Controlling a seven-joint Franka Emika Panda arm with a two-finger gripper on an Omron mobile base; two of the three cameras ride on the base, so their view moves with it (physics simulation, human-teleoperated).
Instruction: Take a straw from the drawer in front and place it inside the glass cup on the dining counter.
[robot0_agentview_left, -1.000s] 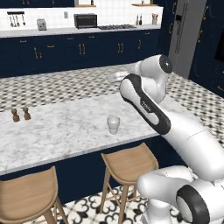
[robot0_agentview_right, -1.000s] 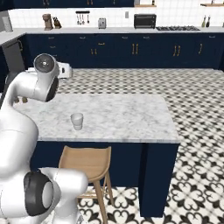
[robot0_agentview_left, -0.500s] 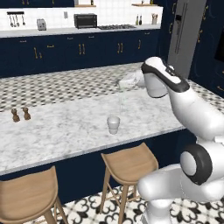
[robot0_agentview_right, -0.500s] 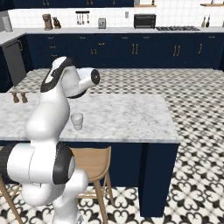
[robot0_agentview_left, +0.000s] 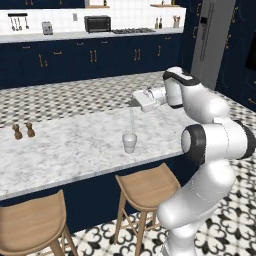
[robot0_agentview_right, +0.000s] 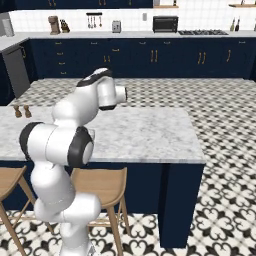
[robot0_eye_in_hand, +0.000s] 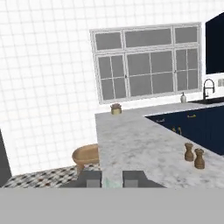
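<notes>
The counter (robot0_agentview_left: 75, 145) runs long and marble under the pincer, with wooden stools (robot0_agentview_left: 145, 187) tucked against its near side. In the left base view the pincer (robot0_agentview_left: 133, 102) is held out sideways above the slab, and the straw (robot0_agentview_left: 132, 121) hangs straight down from it, a thin pale line whose lower end reaches the cup (robot0_agentview_left: 130, 142) directly beneath; whether the tip is inside the rim or just at it cannot be told. Well off to the pincer's far side along the slab stand two brown shakers (robot0_agentview_left: 23, 131).

The right base view sees the counter (robot0_agentview_right: 150, 135) from the other side, but the arm's own bulk covers the spot below the hand there; the shakers (robot0_agentview_right: 22, 111) stand beyond the arm at the slab's left end.

The hand view looks level along the counter (robot0_eye_in_hand: 144, 153) toward a tiled wall and a window (robot0_eye_in_hand: 146, 63), with the shakers (robot0_eye_in_hand: 194, 156) ahead and to one side. The pincer (robot0_eye_in_hand: 113, 179) has its fingers (robot0_eye_in_hand: 90, 178) set a narrow gap apart, and something pale sits in that gap, closed on the straw's upper end.
</notes>
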